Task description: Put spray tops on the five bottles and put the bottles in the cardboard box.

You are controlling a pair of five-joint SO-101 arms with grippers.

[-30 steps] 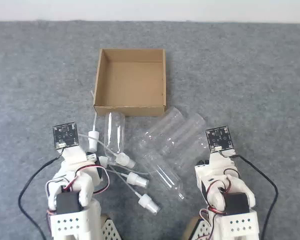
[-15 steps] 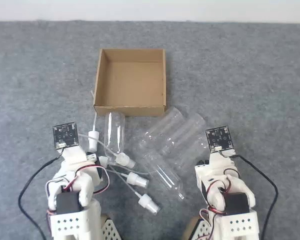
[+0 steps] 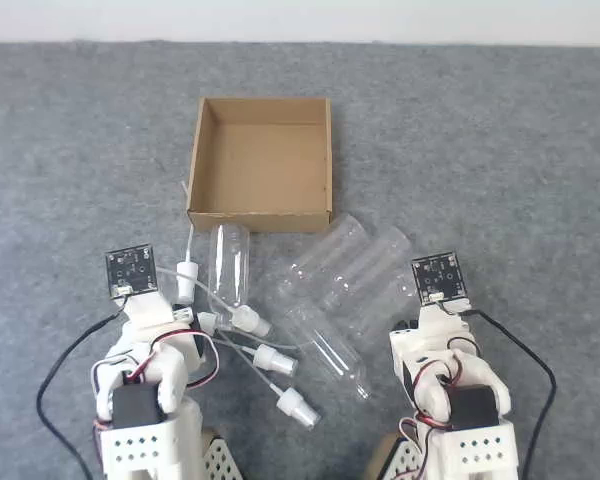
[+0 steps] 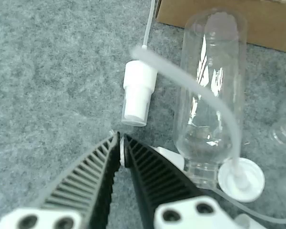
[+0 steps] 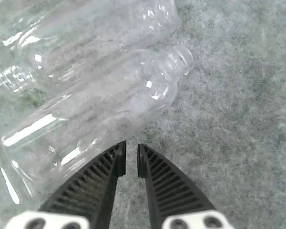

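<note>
In the high view nothing has shifted over the last second. Both arms sit parked at the bottom of the frame as before. The cardboard box (image 3: 260, 215) stands at upper centre with no bottle inside. The bottles (image 3: 229, 262) lie on their sides below it, spreading toward centre right. The spray tops (image 3: 275, 360) are scattered loose at lower centre-left. The task looks not yet begun.

In the left wrist view, the left gripper (image 4: 120, 140) at bottom centre has its jaws nearly touching and holds nothing. One spray top (image 4: 137, 93) lies just above it, beside a bottle (image 4: 209, 81).

In the right wrist view, the right gripper (image 5: 131, 149) at bottom centre shows only a slim gap between empty jaws. Uncapped bottles (image 5: 95, 114) lie across the upper left.
</note>
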